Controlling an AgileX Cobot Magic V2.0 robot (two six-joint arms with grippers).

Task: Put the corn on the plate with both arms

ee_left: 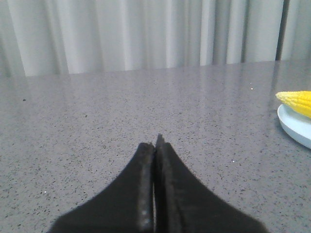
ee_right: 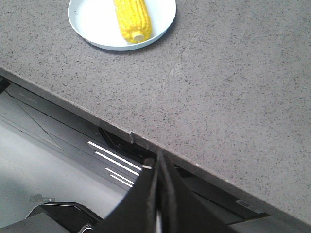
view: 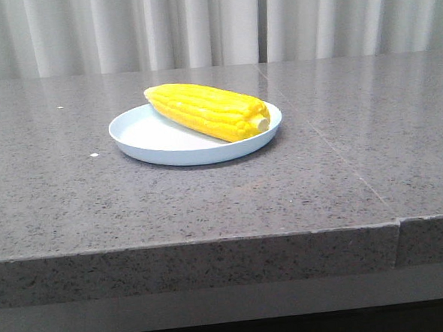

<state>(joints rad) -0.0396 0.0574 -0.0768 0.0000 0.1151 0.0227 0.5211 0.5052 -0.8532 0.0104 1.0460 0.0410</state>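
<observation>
The bright yellow corn (view: pixel 207 110) lies on the pale blue-white plate (view: pixel 140 133) in the middle of the table, its pale stub toward the front right and its tapered end at the back left. Neither gripper shows in the front view. My left gripper (ee_left: pixel 155 143) is shut and empty, high over the bare table well to the left of the plate (ee_left: pixel 296 127), where the corn's tip (ee_left: pixel 296 101) shows. My right gripper (ee_right: pixel 156 162) is shut and empty, held off the table's front edge, with the plate (ee_right: pixel 92 24) and corn (ee_right: pixel 132 18) far from it.
The grey speckled stone table (view: pixel 73 198) has a seam running back from its front edge (view: pixel 396 223) on the right. White curtains (view: pixel 198 24) hang behind it. The right wrist view shows dark robot base parts (ee_right: pixel 73 145) below the table edge.
</observation>
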